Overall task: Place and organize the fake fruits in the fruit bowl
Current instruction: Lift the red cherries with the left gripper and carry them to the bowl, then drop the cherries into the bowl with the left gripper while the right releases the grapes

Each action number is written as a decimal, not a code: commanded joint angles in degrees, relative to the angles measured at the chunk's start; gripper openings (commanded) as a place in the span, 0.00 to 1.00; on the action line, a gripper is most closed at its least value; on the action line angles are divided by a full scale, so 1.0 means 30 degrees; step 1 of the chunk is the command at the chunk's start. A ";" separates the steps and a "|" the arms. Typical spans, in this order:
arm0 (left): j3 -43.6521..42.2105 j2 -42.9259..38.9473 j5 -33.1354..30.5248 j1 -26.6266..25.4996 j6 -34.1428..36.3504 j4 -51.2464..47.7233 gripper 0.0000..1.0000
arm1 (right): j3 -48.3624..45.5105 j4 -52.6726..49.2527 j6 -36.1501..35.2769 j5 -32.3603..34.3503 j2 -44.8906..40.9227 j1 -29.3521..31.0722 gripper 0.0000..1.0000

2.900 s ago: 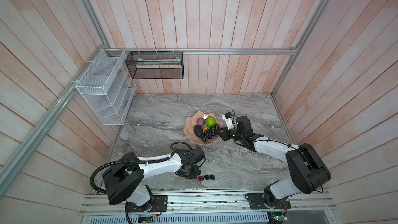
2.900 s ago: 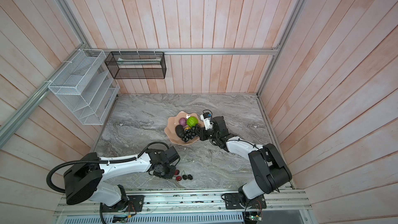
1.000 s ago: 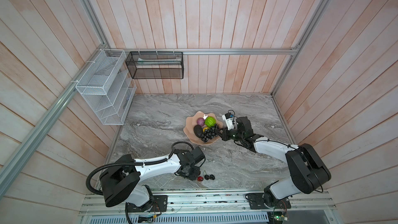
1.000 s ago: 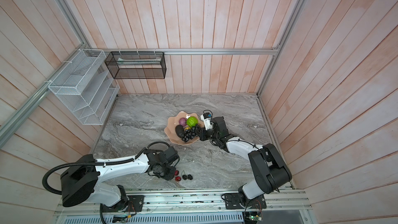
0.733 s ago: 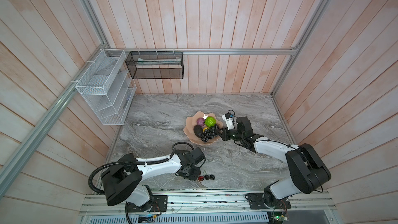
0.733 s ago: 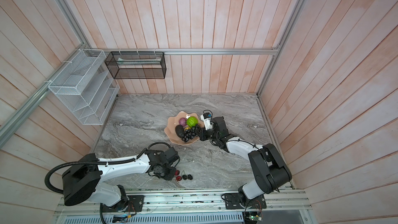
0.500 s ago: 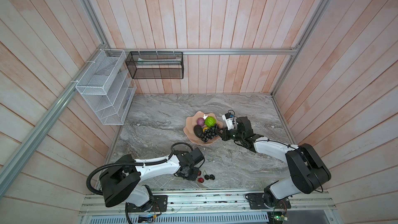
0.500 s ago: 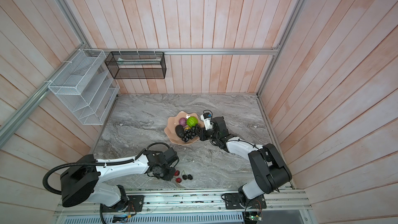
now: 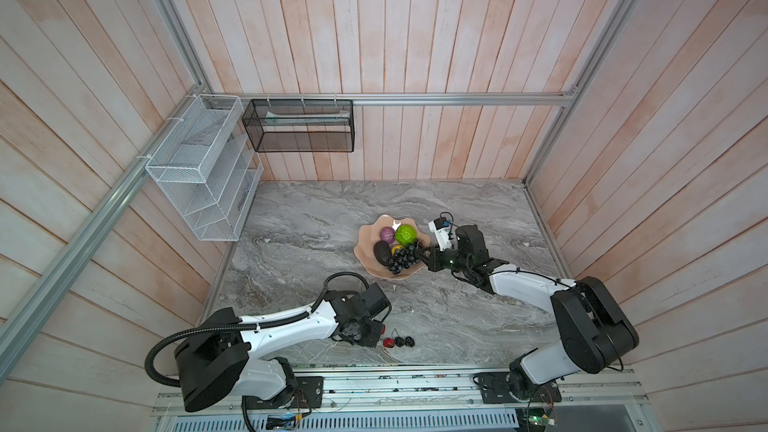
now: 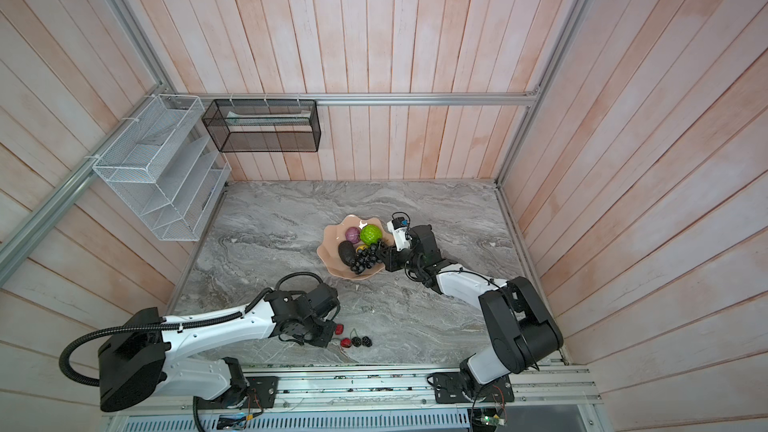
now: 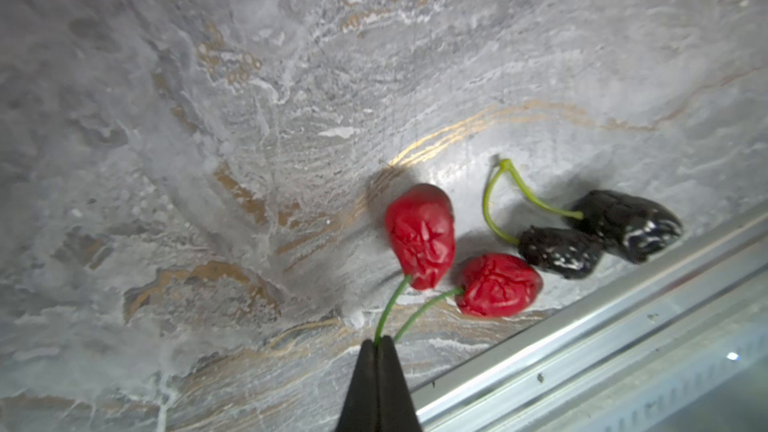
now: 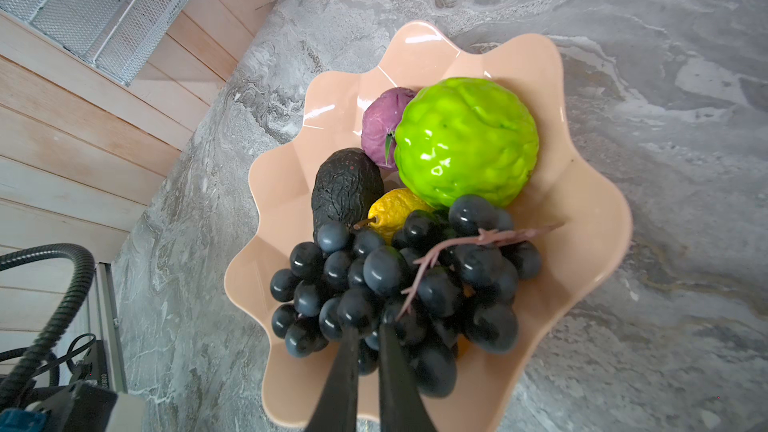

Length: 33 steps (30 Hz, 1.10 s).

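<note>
Up front, left hand (image 11: 376,342) pinches red pair (image 11: 419,238); right hand (image 12: 370,330) nips grape bunch (image 12: 436,284).

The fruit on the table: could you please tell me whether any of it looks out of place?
Yes. The red pair and the black pair lie by the front rail, far from the bowl; both look wrinkled. The left claw pinches the red stems.
</note>
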 commanded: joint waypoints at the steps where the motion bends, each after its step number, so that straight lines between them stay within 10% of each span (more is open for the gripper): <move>1: 0.0747 -0.0973 -0.0258 0.0102 -0.0563 -0.0565 0.00 | -0.0100 0.0178 0.0062 -0.0121 0.0018 0.0146 0.13; 15: 0.4890 -0.2098 0.1972 0.5170 0.1169 -0.1072 0.00 | -0.0014 0.0426 0.0430 -0.0238 -0.0769 0.0132 0.12; 33: 0.9976 0.4863 0.0526 1.0396 0.4499 0.1029 0.00 | 0.0833 -0.1495 0.0036 -0.0344 -0.2471 0.0131 0.15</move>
